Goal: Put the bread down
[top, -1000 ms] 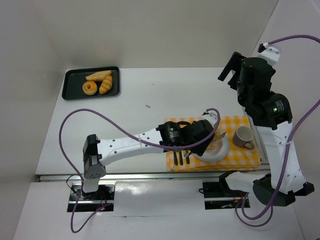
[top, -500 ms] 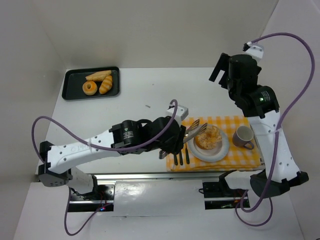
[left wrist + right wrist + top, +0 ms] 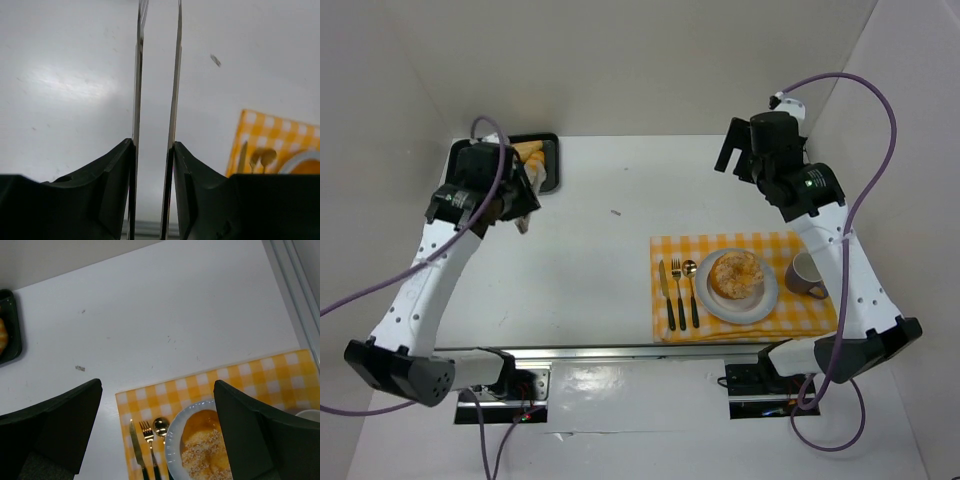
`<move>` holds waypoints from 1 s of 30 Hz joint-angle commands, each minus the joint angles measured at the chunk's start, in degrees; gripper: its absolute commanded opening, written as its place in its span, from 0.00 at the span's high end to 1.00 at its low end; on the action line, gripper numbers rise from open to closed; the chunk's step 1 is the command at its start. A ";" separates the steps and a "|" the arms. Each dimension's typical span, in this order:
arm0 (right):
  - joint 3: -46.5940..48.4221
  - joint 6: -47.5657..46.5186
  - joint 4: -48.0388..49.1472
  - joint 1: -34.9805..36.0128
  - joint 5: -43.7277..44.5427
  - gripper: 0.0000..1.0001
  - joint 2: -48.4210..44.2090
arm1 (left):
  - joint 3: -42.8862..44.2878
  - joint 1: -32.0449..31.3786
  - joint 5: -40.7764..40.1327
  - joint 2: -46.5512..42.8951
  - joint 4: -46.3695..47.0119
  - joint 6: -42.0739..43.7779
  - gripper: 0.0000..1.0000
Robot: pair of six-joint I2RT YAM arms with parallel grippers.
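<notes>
The white table (image 3: pixel 590 260) bears a yellow checked mat (image 3: pixel 820 312) at its 4 o'clock and a black tray (image 3: pixel 549 165) at 10 o'clock, partly hidden by the left arm. The left gripper (image 3: pixel 159 20) holds its fingers a narrow slit apart, metal tongs between them. The right gripper (image 3: pixel 157 384) hangs at 1 o'clock, jaws wide and empty. On the mat a plate (image 3: pixel 766 304) carries the bread (image 3: pixel 736 273). A cup (image 3: pixel 807 272) stands at the plate's 3 o'clock. A knife (image 3: pixel 663 290), fork (image 3: pixel 676 290) and spoon (image 3: pixel 690 285) lie at its 9.
</notes>
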 commanded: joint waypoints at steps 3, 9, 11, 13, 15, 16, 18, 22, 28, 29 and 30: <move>1.36 -1.31 3.27 -0.38 -0.81 0.00 1.93 | 4.97 17.79 9.30 10.38 6.06 8.65 0.48; 0.57 -1.31 3.88 -0.38 -1.77 0.00 3.68 | 16.57 30.40 19.44 28.40 4.30 11.39 0.46; 0.57 -1.31 3.88 -0.38 -1.77 0.00 4.39 | 18.33 32.07 20.15 31.75 5.26 11.39 0.46; 0.57 -1.31 3.88 -0.38 -1.77 0.00 5.53 | 19.91 33.47 20.15 34.21 6.05 10.69 0.46; 0.04 -1.31 4.57 -0.38 -2.56 0.00 6.06 | 19.92 34.27 20.15 35.53 7.97 10.69 0.46; 0.04 -1.31 4.58 -0.38 -2.56 0.00 6.85 | 20.53 35.06 20.15 36.32 7.99 10.08 0.46; 1.09 -1.31 4.58 -0.38 -2.56 0.00 7.90 | 22.72 35.76 20.76 38.70 7.99 9.46 0.47; 1.71 -1.31 4.05 -0.38 -3.18 0.00 9.92 | 26.59 35.77 19.01 40.72 7.99 9.46 0.47; 3.47 -1.31 4.58 -0.38 -3.71 0.00 12.48 | 29.85 35.77 17.78 43.89 6.85 8.93 0.47; 3.99 -1.31 4.58 -0.38 -3.71 0.00 13.09 | 29.85 35.77 16.99 44.50 6.85 8.93 0.47; 3.99 -1.31 4.06 -0.38 -3.71 0.00 13.62 | 29.85 35.77 16.98 44.50 6.85 8.93 0.47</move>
